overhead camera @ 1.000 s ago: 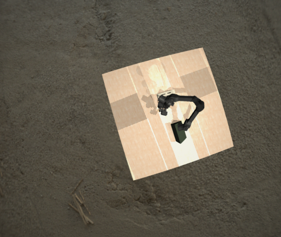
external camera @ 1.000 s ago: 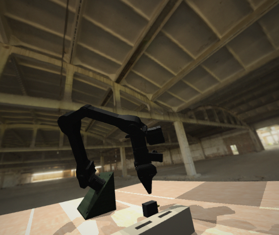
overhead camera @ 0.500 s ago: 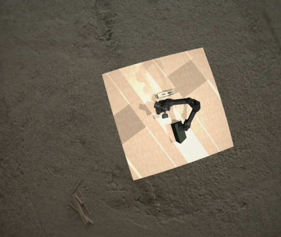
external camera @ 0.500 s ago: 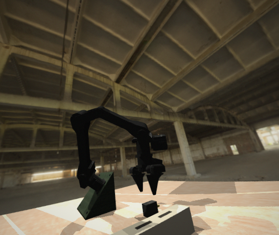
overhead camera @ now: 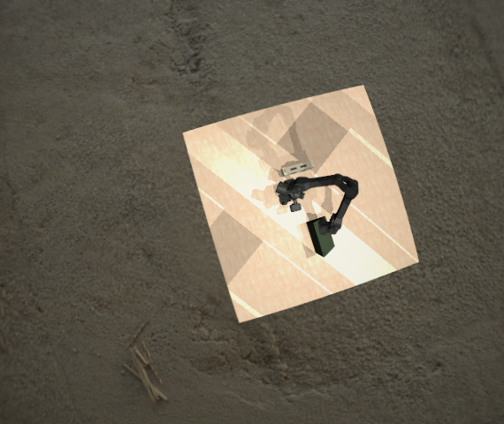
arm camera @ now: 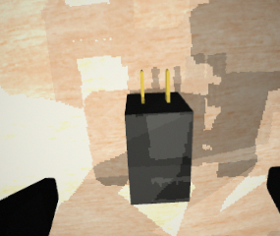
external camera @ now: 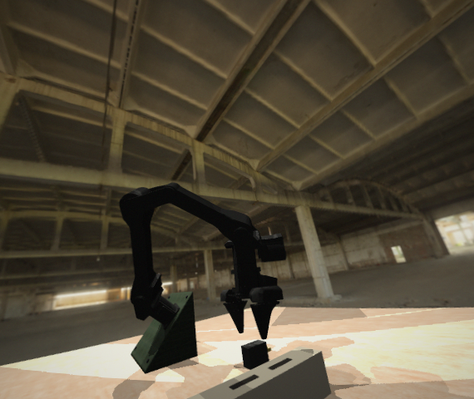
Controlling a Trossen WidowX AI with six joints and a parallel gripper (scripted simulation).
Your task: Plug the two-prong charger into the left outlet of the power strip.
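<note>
The black charger [external camera: 254, 354] [arm camera: 160, 157] lies on the table, its two gold prongs [arm camera: 154, 87] level and pointing to the top of the wrist view. In the top view the arm hides it. My gripper [external camera: 252, 335] [arm camera: 165, 184] is open and empty, pointing down a little above the charger. In the wrist view one finger stands to each side of the charger, well apart from it, with the tips toward the bottom of the picture. The pale power strip [overhead camera: 287, 171] [external camera: 302, 377] lies beside the charger, with two dark slotted outlets on top.
The square wooden table [overhead camera: 380, 205] [external camera: 422, 343] carries hard patches of light and shadow. The arm's green wedge-shaped base [overhead camera: 320, 239] [external camera: 177, 339] stands on it, away from the power strip. The arm arches from there to the charger.
</note>
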